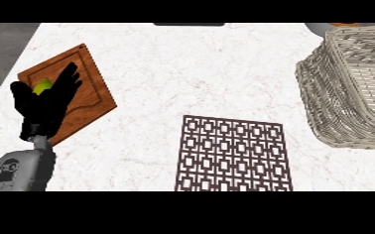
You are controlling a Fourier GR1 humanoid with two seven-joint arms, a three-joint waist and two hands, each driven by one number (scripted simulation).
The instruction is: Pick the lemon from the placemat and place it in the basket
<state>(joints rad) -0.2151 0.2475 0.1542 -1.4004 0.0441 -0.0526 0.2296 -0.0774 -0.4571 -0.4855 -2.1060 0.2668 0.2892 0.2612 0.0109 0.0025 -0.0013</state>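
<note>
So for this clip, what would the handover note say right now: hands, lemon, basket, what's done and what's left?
Left hand: over the wooden board at the left of the counter, fingers spread open by the yellow-green lemon.
Right hand: not in view.
Patterned placemat: front centre, nothing on it.
Wicker basket: far right edge, no lemon inside.
Done: lemon is off the placemat.
Left: grip it, carry it across the counter to the basket and let go inside.

The left hand (44,101) covers most of a yellow-green object (43,85), so its shape cannot be told. The wicker basket (341,87) is cut off by the right edge, and the left forearm (26,168) by the lower one.
</note>
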